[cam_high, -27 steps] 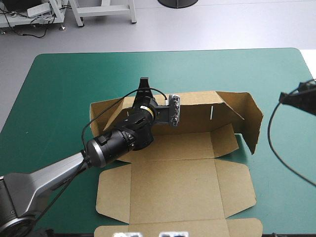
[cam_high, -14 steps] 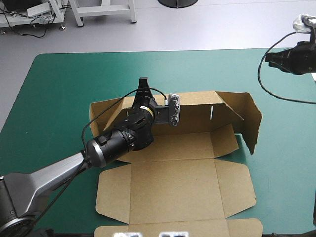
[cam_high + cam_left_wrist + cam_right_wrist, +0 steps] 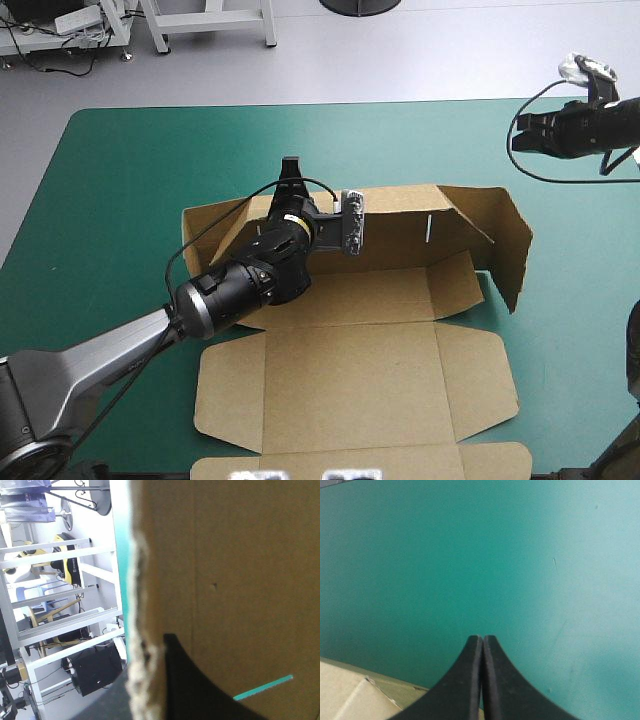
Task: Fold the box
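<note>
The brown box [image 3: 350, 380] lies mid-table with its lid flat toward the front, its back wall [image 3: 400, 215] raised and its right end flap [image 3: 505, 240] standing. My left gripper [image 3: 291, 172] pinches the top edge of the back wall near its left end. In the left wrist view the board [image 3: 240, 580] fills the space ahead, its cut edge running between the fingers [image 3: 195, 685], which are shut on it. My right gripper [image 3: 516, 135] hangs above the table's far right, beyond the box and apart from it. Its tips [image 3: 481, 639] meet, shut and holding nothing, and a box corner [image 3: 345, 695] shows beside them.
Bare teal-green cover [image 3: 150, 160] lies on the far and left sides of the box. The right wrist view looks down on bare cover [image 3: 470, 555]. The box's front flaps [image 3: 360, 462] reach the table's near edge.
My right gripper has come down from the table's right edge to the far right corner, then shifted left toward the box. The left arm and the box have not moved.
</note>
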Controlling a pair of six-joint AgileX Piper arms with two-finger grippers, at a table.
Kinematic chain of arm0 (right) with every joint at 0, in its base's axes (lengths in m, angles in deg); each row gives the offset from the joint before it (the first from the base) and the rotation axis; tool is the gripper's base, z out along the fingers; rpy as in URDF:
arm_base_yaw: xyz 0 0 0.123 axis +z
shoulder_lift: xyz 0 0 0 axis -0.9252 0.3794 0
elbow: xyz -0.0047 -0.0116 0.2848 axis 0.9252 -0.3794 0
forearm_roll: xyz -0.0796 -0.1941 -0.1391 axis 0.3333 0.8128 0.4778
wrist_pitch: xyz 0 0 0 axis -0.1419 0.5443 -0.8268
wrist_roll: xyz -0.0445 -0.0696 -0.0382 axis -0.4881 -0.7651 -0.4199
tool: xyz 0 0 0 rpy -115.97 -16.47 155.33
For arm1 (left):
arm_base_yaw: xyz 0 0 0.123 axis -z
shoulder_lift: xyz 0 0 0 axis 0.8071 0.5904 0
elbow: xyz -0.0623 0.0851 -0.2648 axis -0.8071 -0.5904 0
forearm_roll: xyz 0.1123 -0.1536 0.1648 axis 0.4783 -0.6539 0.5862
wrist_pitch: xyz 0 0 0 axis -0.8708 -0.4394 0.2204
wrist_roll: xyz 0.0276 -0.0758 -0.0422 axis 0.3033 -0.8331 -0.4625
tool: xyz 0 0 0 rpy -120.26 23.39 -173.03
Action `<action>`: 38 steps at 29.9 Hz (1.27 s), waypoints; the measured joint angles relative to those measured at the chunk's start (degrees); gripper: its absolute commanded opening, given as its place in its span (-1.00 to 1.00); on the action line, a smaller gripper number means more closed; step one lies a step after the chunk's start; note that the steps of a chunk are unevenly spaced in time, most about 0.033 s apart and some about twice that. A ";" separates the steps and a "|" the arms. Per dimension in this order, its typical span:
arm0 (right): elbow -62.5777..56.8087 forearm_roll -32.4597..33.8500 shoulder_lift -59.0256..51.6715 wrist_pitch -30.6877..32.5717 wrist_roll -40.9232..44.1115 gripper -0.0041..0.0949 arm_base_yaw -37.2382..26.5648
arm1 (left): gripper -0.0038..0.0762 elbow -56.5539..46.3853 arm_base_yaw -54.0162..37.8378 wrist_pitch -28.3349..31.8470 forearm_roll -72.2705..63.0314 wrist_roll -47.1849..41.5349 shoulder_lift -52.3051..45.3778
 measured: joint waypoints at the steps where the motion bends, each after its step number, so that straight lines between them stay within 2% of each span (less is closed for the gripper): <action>1: -1.14 -0.07 0.00 0.00 -0.55 -0.97 0.00 | -0.92 0.00 0.00 0.00 0.00 -0.24 0.00; 7: -12.48 -1.32 0.24 -0.30 -7.21 -0.97 0.00 | -0.92 0.00 0.00 0.00 0.00 -0.77 0.00; 14: -20.04 -9.46 0.39 -0.98 -15.25 -0.97 0.00 | -0.92 0.00 0.00 0.00 0.00 -0.83 0.00; 20: -22.58 -8.03 -0.73 -1.68 -16.46 -0.97 0.00 | -0.92 0.00 0.00 -0.11 0.00 -0.83 0.00; 38: -36.67 -7.60 -13.49 -1.79 -22.25 -0.97 0.00 | -0.92 0.00 0.00 -0.22 0.00 -1.62 0.00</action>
